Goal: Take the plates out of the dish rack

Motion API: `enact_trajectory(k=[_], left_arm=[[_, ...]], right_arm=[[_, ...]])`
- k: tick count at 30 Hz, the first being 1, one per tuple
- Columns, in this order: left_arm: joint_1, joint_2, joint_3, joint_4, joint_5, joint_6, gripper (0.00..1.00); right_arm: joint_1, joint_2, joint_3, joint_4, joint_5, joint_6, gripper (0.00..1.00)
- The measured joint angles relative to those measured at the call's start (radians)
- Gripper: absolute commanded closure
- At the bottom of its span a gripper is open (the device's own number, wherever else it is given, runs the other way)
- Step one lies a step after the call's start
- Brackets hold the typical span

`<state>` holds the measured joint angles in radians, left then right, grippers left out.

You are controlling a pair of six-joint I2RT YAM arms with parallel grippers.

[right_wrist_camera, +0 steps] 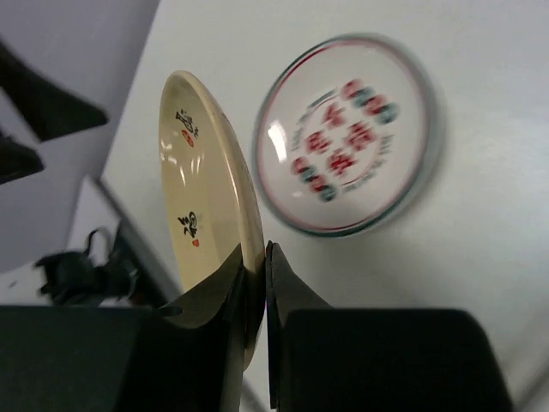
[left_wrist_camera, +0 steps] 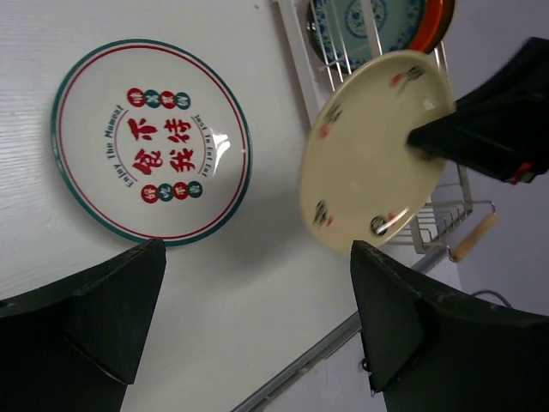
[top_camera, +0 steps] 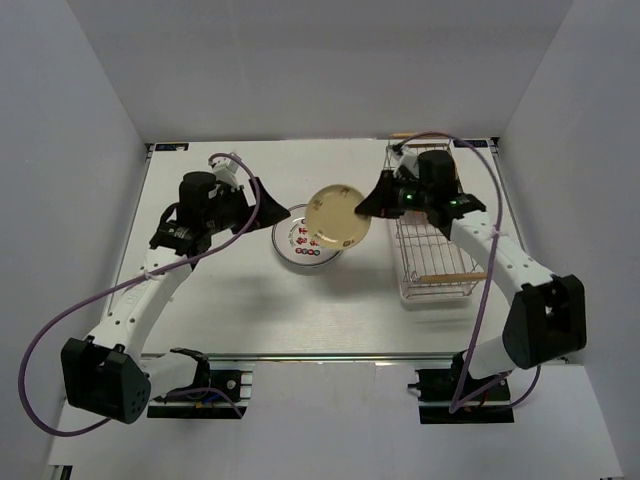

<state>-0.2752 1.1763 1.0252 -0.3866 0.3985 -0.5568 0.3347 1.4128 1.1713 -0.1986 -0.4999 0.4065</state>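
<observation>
Fingers (right_wrist_camera: pixel 296 300) of the right gripper (right_wrist_camera: pixel 259 262) clamp the rim of the cream plate (right_wrist_camera: pixel 202 189); the left gripper (left_wrist_camera: pixel 256 253) is spread wide, holding nothing.

The cream plate hangs tilted in the air between the dish rack (top_camera: pixel 437 255) and the green-rimmed white plate (left_wrist_camera: pixel 150 142), which lies flat on the table (top_camera: pixel 220 310) just ahead of the left gripper. From above, the cream plate overlaps the white one and the right arm covers the rack's far half. A teal plate (left_wrist_camera: pixel 369 21) and a red-orange plate (left_wrist_camera: pixel 437 17) in the rack are cut off at the top edge of the left wrist view. The white plate is blurred in the right wrist view.
</observation>
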Motion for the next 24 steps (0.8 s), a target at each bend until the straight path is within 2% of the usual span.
enact_trajectory(k=[2, 5, 6, 8, 9, 10, 12, 15, 16, 17, 19, 20, 21, 22, 24], left_arm=[[0.0, 0.006, -0.018, 0.031, 0.039, 0.0, 0.02], [0.0, 0.039, -0.038, 0.06, 0.079, -0.003, 0.13], [0.0, 0.05, -0.048, 0.068, 0.089, -0.004, 0.24], [0.0, 0.063, -0.074, 0.083, 0.103, -0.011, 0.41], [0.0, 0.064, -0.09, 0.092, 0.117, -0.016, 0.56], [0.0, 0.063, -0.097, 0.101, 0.132, -0.025, 0.64], [-0.01, 0.056, -0.101, 0.126, 0.146, -0.027, 0.7], [-0.012, 0.031, -0.11, 0.154, 0.154, -0.029, 0.88], [-0.012, 0.019, -0.119, 0.166, 0.159, -0.026, 0.97], [-0.012, 0.008, -0.128, 0.175, 0.162, -0.022, 1.0], [-0.013, -0.003, -0.136, 0.182, 0.163, -0.016, 1.0], [-0.012, -0.005, -0.136, 0.184, 0.162, -0.013, 1.0], [-0.012, -0.005, -0.136, 0.183, 0.158, -0.008, 1.0], [-0.011, -0.005, -0.137, 0.179, 0.154, -0.008, 1.0], [-0.009, -0.009, -0.147, 0.168, 0.122, -0.011, 1.0]], right_arm=[[0.044, 0.048, -0.019, 0.043, -0.096, 0.045, 1.0], [0.104, 0.101, -0.04, 0.132, -0.205, 0.121, 1.0], [0.119, 0.109, -0.046, 0.155, -0.232, 0.145, 1.0], [0.133, 0.112, -0.058, 0.203, -0.269, 0.192, 1.0], [0.134, 0.112, -0.064, 0.219, -0.273, 0.208, 1.0], [0.135, 0.113, -0.07, 0.23, -0.276, 0.223, 1.0], [0.136, 0.121, -0.077, 0.234, -0.277, 0.244, 1.0], [0.137, 0.134, -0.077, 0.256, -0.286, 0.269, 1.0], [0.138, 0.135, -0.077, 0.262, -0.291, 0.276, 1.0], [0.137, 0.135, -0.077, 0.269, -0.296, 0.286, 1.0], [0.139, 0.137, -0.077, 0.281, -0.301, 0.294, 0.97], [0.139, 0.139, -0.077, 0.285, -0.303, 0.296, 0.72], [0.139, 0.143, -0.077, 0.289, -0.308, 0.303, 0.57], [0.138, 0.145, -0.074, 0.287, -0.304, 0.306, 0.12], [0.134, 0.146, -0.063, 0.267, -0.282, 0.284, 0.11]])
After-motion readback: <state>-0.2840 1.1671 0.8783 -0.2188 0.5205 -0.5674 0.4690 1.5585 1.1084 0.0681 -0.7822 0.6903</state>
